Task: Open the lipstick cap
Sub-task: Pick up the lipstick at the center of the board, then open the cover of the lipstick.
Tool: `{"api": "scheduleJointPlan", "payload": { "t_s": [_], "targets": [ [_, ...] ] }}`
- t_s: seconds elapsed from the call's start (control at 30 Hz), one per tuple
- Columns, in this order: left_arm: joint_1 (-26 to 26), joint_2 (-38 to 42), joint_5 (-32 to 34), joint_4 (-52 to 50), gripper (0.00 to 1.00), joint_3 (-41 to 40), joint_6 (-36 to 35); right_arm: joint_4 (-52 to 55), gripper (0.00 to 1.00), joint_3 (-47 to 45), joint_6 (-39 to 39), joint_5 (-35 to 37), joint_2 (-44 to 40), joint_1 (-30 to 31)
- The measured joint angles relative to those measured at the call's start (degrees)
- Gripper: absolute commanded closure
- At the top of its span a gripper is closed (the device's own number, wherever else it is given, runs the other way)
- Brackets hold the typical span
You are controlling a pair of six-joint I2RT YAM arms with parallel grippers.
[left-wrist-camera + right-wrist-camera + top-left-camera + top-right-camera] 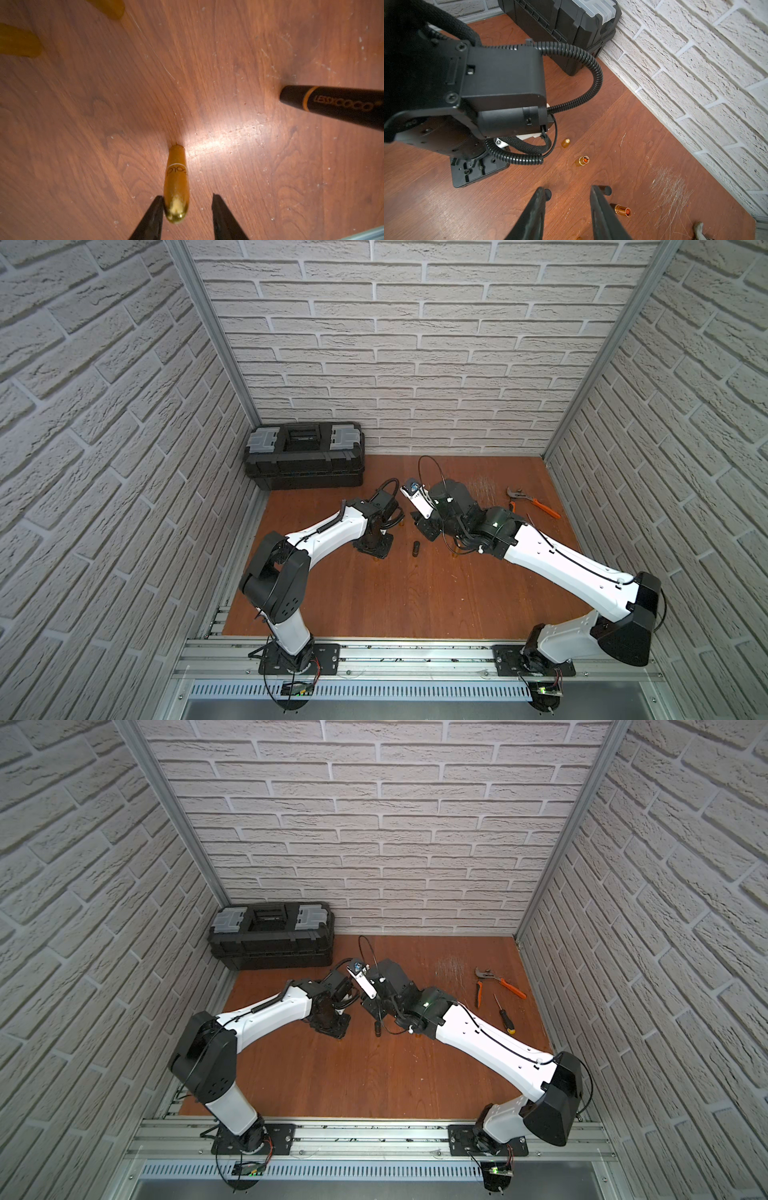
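Since both arms lean in over the middle of the reddish-brown wooden tabletop (374,601), the top views hide the main bit; the white-and-black left arm (328,531) and right arm (552,556) nearly meet, with a short black lipstick tube (416,548) standing upright between them; a black plastic toolbox (305,456) sits against the back wall, orange-handled pliers (534,502) lie off to the right, and a black-and-yellow screwdriver (505,1017) lies near those.

Left wrist cam is the useful one: the gold-orange lipstick (176,187) with its shiny rounded cap stands upright on the wood inside the left gripper (187,196); one black finger (153,216) touches it and the opposite one sits a bit off, so the jaws are partly apart, not clamped; the black lipstick tube is well off to the side.

Right wrist cam: the right gripper (567,188) is spread with only bare wood between; the left arm's black wrist block (500,83) eats a big chunk of the view; an uncapped gold tube (582,161) sits ahead, and a second gold tube (622,209) is just beside a finger.
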State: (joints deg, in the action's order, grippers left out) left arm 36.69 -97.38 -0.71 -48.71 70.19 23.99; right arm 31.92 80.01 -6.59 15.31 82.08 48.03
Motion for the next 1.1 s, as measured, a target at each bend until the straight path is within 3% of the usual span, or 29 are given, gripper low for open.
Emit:
{"api": "scheduleJointPlan", "payload": {
  "t_s": [0.63,0.83,1.0,1.1],
  "targets": [
    [-0.92,-1.60,1.07,0.72,0.87,0.00,-0.83,0.00,0.63,0.00,0.00,0.11,0.00,0.02],
    [-2.64,0.22,0.94,-1.55,0.87,0.33,-0.81,0.37,0.64,0.00,0.00,-0.24,0.00,0.04],
    [-9.92,10.14,-6.84,-6.80,0.87,5.40,-0.28,1.70,0.62,0.15,0.00,-4.22,0.00,0.35],
    [-16.59,17.31,-16.57,-7.91,0.87,9.09,0.61,3.89,0.60,1.88,-0.39,-8.94,0.13,1.25]
  ]
}}
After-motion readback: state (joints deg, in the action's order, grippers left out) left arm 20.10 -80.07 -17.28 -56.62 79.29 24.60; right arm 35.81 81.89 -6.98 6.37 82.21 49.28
